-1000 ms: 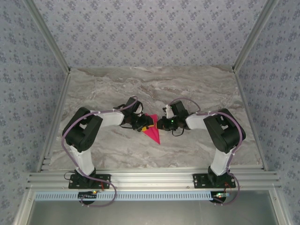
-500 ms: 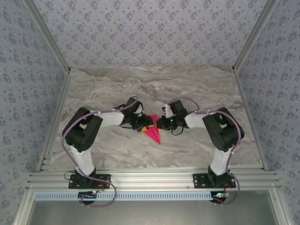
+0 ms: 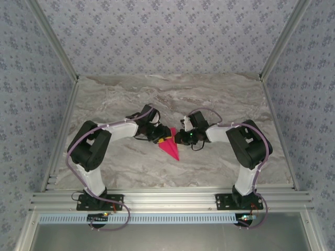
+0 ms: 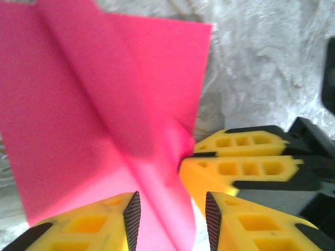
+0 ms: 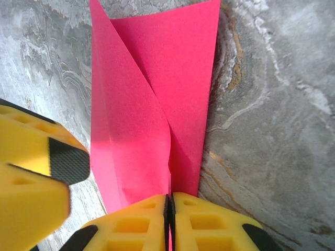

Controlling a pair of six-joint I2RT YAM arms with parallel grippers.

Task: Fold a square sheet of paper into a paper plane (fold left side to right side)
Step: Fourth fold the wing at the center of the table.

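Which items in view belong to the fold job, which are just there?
Job: folded magenta-pink paper sheet; left pincer, open astride it; right pincer, shut on it.
Not job: grey marble table; patterned wallpaper walls; aluminium frame rail.

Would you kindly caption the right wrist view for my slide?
Right gripper shut on the folded pink paper over the marble table, left gripper alongside.
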